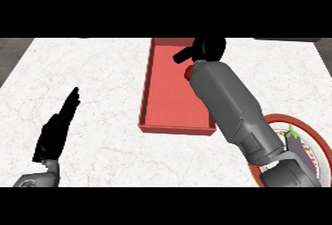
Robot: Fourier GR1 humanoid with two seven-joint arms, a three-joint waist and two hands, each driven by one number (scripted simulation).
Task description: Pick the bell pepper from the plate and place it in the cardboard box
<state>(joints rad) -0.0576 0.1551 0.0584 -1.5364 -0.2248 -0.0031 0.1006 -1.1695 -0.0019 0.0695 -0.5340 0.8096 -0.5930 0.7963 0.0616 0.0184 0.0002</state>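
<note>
Currently: my right hand (206, 49) over the red box (170, 103), fingers curled round the mostly hidden bell pepper (189, 72). Step: placing. Next: I'd lower and release. Left hand (57, 127) rests flat.

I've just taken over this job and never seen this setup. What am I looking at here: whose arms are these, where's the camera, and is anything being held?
The single view looks steeply down from the robot's head onto a white marble counter. The right hand is curled over the red box, with a bit of red showing just beneath it, probably the bell pepper. The left hand rests open at the lower left, holding nothing. At the lower right is a red-rimmed plate with an eggplant on it.
</note>
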